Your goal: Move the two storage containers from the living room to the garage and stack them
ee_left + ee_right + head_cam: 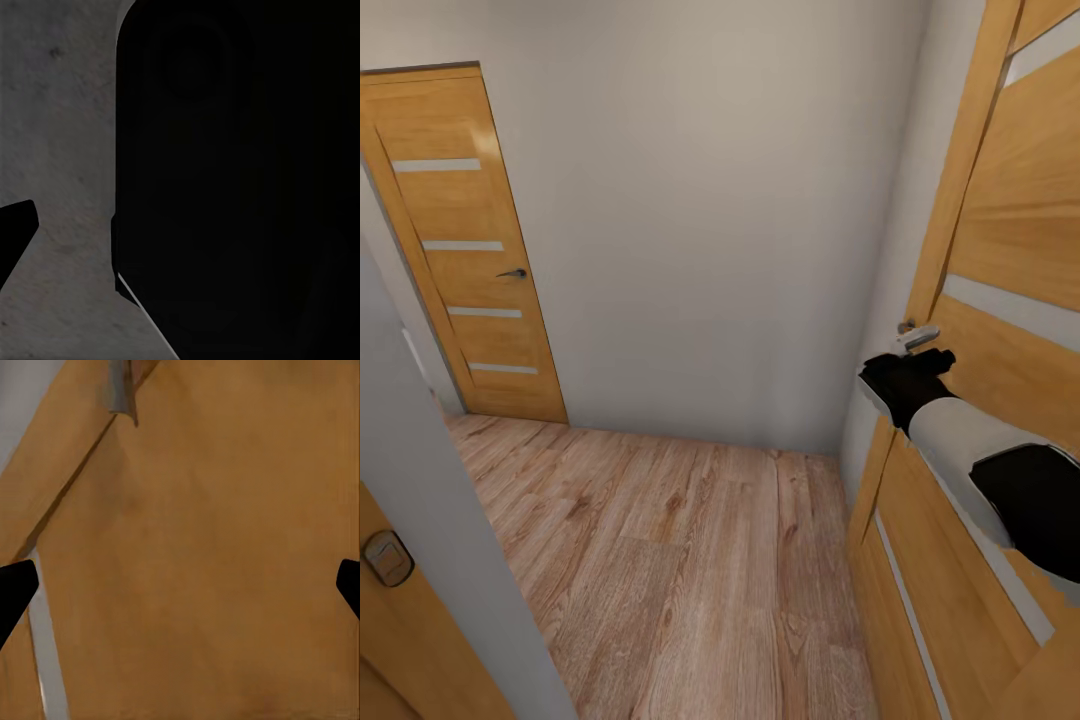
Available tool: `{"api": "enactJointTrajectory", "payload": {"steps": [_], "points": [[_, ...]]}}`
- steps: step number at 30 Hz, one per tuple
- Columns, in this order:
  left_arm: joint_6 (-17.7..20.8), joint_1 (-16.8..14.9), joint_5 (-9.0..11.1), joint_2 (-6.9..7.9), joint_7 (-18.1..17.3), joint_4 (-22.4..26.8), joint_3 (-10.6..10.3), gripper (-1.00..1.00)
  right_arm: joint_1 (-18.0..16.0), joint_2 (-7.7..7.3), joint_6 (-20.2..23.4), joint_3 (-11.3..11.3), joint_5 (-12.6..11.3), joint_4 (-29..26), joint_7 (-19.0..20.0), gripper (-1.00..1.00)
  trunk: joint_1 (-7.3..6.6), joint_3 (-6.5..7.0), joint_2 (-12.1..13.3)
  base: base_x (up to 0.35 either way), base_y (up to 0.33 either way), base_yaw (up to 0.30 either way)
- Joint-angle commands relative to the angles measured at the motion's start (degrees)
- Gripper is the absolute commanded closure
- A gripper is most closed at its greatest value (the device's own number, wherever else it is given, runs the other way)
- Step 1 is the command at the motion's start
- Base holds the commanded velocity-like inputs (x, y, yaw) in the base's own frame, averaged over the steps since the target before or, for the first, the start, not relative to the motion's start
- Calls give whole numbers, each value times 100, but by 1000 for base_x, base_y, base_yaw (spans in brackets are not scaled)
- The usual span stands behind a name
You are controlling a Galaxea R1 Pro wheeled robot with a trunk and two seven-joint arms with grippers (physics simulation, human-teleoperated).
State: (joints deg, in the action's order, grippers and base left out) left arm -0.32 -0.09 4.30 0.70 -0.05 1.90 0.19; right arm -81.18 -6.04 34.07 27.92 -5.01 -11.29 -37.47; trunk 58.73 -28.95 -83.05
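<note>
The two storage containers are out of view. I am in a narrow hallway with a light wood plank floor (680, 560). My right arm reaches toward an orange wooden door (1010, 300) at the right. My right gripper (908, 378) sits just below that door's silver handle (918, 337). In the right wrist view the right gripper (180, 585) is open, its fingertips (15, 589) far apart with nothing between them, facing the door panel (210, 555). The grey handle (122, 390) lies beyond them. In the left wrist view, one finger (15, 232) of my left gripper (180, 225) stands wide at the frame's edge.
A second orange door (465, 250) with pale stripes and a dark handle stands shut at the far left. Pale grey walls (710, 220) close the hallway ahead. A wall corner (430, 520) and a door with a lock plate (387, 557) sit close at the near left.
</note>
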Motion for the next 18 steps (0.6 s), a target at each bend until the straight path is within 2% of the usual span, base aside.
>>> {"api": "enactJointTrajectory", "payload": {"steps": [1,5,6,8,9,11,14,16,18], "points": [[-3,0,45,0,-2,4,-1,-100,-3,157,50,44,-44,-12,-29,-100,0,-6,-3,0,0,0],[-3,0,45,0,-4,3,-1,-100,-3,688,67,22,-50,-13,-36,-100,0,-6,-3,0,0,0],[-3,0,45,0,-4,3,-1,-100,-3,749,69,20,-50,-13,-35,-100,0,-6,-3,0,0,0],[-3,0,45,0,-4,3,-1,-100,-3,974,71,15,-106,-14,-33,-100,0,-6,-3,0,0,0],[-3,0,45,0,-1,3,-1,-100,-3,1155,73,17,-318,-14,-33,-100,0,-6,-3,0,0,0],[-3,0,45,0,3,3,-1,-100,-3,1366,87,26,-784,-14,2,-100,0,-6,-3,0,0,0],[-3,0,45,0,11,3,3,-100,-3,1561,91,17,-1234,-25,124,-100,0,-6,-3,0,0,0],[-3,0,45,0,12,3,5,-100,-3,1604,80,7,-1436,-60,331,-100,0,-6,-3,0,0,0],[-3,0,45,0,11,3,7,-100,-3,1604,49,-2,-1644,-133,779,-100,0,-6,-3,0,0,0]]}}
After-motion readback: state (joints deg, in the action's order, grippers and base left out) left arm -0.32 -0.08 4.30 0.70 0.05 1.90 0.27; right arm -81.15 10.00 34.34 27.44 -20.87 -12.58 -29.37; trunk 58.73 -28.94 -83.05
